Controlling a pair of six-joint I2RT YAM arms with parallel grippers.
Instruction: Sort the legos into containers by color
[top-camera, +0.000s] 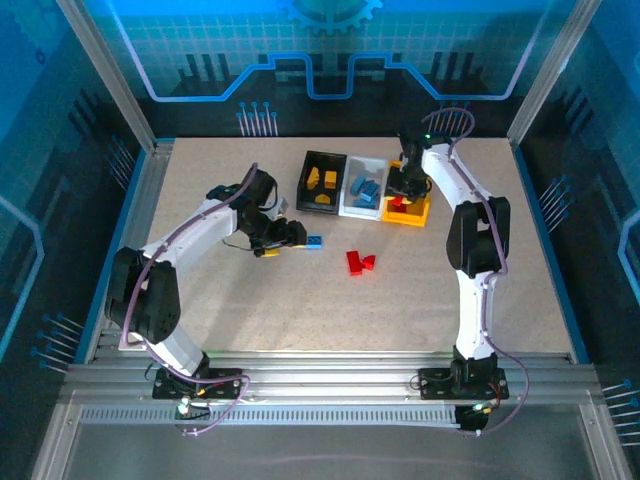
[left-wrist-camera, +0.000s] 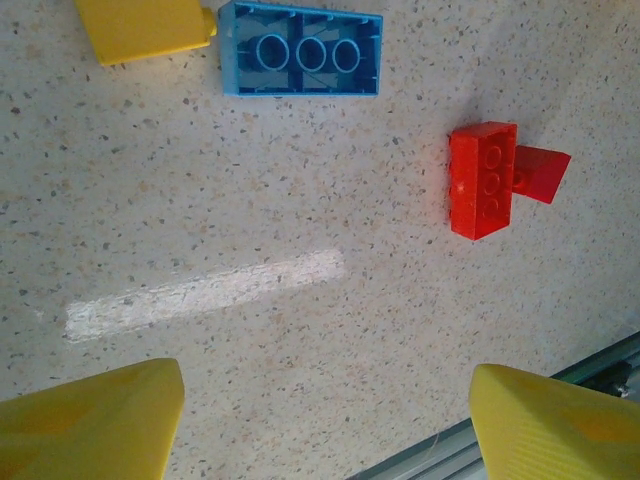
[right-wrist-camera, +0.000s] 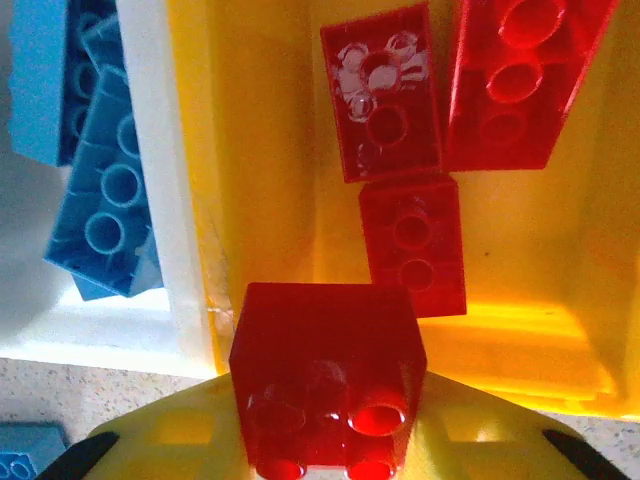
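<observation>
The white bin (top-camera: 358, 212) stands in the middle of the row at the far side of the surface (top-camera: 230, 300) and holds light blue bricks (top-camera: 365, 187). The black bin (top-camera: 305, 190) sits against its left side with yellow-orange pieces (top-camera: 322, 180) inside, and the yellow-orange bin (top-camera: 420, 215) sits against its right side. The right pincer (top-camera: 404, 190) hangs over that right-hand bin, clenched on a red brick (right-wrist-camera: 325, 370) that is poised above the bin's inside, toward its left side. Three more red bricks (right-wrist-camera: 412, 245) lie on the bin floor beneath it. The left pincer (left-wrist-camera: 320, 430) is low over the surface, nearer than the white bin and to its left. Its yellow fingers (left-wrist-camera: 90, 425) are spread wide with bare surface between them, grasping nothing. Loose on the surface, on the near side of the white bin, lie a blue brick (left-wrist-camera: 300, 48) turned underside up and a yellow brick (left-wrist-camera: 140, 25) just beside it. Two loose red pieces (left-wrist-camera: 483, 180) lie apart from those, touching each other.
</observation>
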